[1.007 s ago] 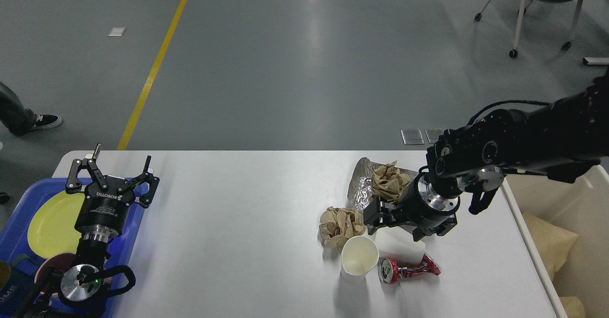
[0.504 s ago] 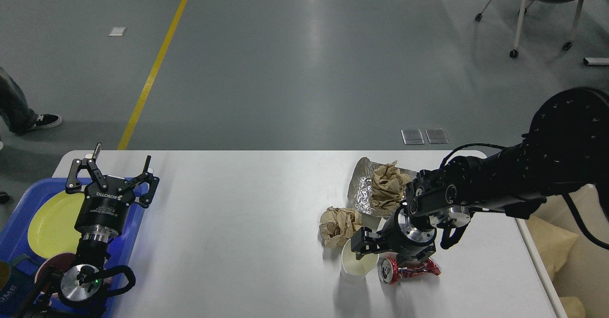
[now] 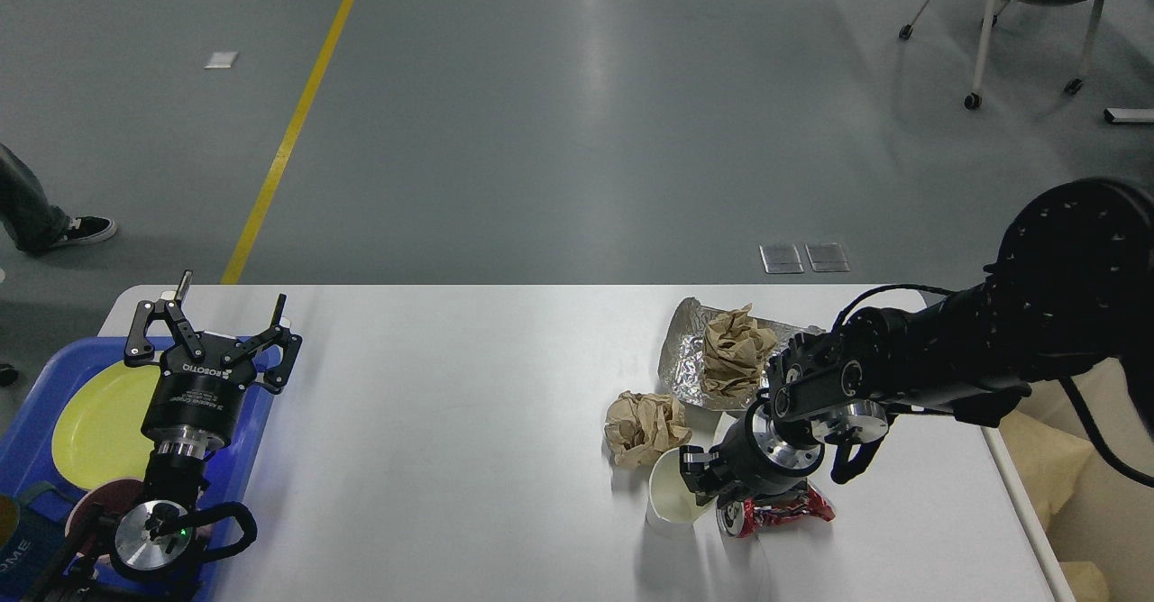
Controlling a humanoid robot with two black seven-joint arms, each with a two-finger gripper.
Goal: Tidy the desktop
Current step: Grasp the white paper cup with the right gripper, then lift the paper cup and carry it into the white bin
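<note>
**Desktop stock, head view**

1. The desktop [image 3: 469, 422] — I am looking down on the white tabletop, which is filling the lower half of the view from the blue tray on its left end to the cream bin off its right edge.

2. Right arm [image 3: 1010, 350] — it is reaching in from the right and angling down toward the litter on the right half of the desktop.

3. Blue tray [image 3: 243, 458] — it is sitting at the left end, carrying a yellow plate [image 3: 95, 422].

4. Cream bin [image 3: 1095, 485] — it is standing just beside the right edge, with crumpled paper inside.

5. Left gripper [image 3: 212, 318] — it is hovering above the tray's far right corner, pointing away from me, its fingers spread wide apart and holding nothing.

6. Foil sheet [image 3: 682, 363] — it is lying near the far edge, with a brown paper wad [image 3: 737, 345] resting on it.

7. Second brown paper ball [image 3: 642, 426] — it is lying just nearside of the foil.

8. White paper cup [image 3: 669, 498] — it is standing upright, mouth up, touching the crushed red can [image 3: 777, 516] on its right.

9. Right gripper [image 3: 699, 474] — it is pressing in at the cup's upper rim. It is showing dark and end-on, so I cannot tell how its jaws are standing.
</note>
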